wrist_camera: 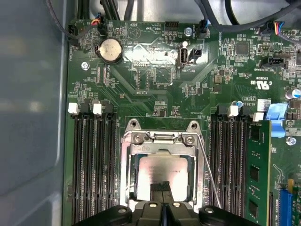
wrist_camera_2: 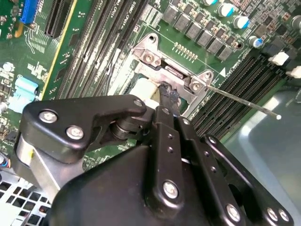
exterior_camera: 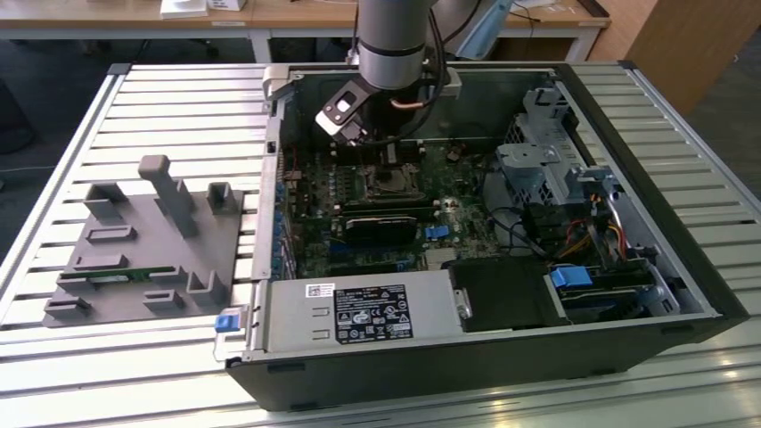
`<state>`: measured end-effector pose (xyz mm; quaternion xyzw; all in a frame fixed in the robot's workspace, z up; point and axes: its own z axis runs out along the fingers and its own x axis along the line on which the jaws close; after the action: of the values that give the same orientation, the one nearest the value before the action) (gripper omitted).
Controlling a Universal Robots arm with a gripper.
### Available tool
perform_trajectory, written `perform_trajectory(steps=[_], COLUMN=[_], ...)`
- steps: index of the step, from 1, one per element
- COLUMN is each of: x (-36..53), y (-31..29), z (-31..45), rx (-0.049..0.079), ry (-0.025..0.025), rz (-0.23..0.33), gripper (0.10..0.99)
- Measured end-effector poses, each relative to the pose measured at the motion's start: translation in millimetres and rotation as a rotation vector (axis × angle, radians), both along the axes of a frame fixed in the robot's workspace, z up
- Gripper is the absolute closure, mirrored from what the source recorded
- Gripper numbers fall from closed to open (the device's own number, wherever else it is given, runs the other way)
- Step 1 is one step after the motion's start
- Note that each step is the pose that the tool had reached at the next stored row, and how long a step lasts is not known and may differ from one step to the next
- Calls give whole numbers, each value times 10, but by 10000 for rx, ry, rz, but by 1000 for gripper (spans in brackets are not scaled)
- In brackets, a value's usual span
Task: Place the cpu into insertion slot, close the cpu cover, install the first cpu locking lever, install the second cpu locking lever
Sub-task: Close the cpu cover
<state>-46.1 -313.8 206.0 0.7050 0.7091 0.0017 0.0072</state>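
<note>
The arm reaches down into an open case (exterior_camera: 666,267) lying on the slatted desk (exterior_camera: 178,98). Its claw (wrist_camera: 161,187) hangs over the slot (exterior_camera: 383,185) on the board (wrist_camera: 155,94). The two fingers are drawn together with nothing seen between them. In the first wrist view the cpu (wrist_camera: 162,169) sits in the slot, its tan-silver face showing through the cover (wrist_camera: 162,149), which lies down flat around it. The fingertips stand over the chip's near edge; I cannot tell whether they touch it. A thin wire lever (wrist_camera: 207,169) runs along one side of the slot; in the second wrist view it sticks out free past the memory slots (wrist_camera: 94,160). A grey fixture (exterior_camera: 143,250) lies on the desk at the exterior view's left, apart from the case.
</note>
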Motion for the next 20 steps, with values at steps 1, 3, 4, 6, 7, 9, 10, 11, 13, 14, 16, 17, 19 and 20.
perform_trajectory(steps=[1, 3, 4, 6, 7, 9, 10, 11, 13, 14, 16, 17, 19, 20], x=[1, 10, 17, 38, 46, 62, 69, 76, 90, 96, 108, 112, 119, 119], y=[0, 0, 0, 0, 0, 0, 0, 0, 0, 0, 0, 0, 0, 0], z=[0, 0, 1, 1, 1, 1, 1, 1, 1, 1, 1, 1, 1, 1], rx=[0, 0, -1, -1, -1, -1, -1, -2, -1, -1, -1, -1, -1, -1], ry=[0, 0, 1, 1, 1, 1, 1, 1, 1, 1, 1, 1, 1, 1], rz=[0, 0, 0, 0, 0, 0, 0, 0, 0, 0, 1, 0, 0, -1], gripper=[965, 965, 965, 965, 965, 965, 965, 965, 965, 965, 965, 965, 965, 965])
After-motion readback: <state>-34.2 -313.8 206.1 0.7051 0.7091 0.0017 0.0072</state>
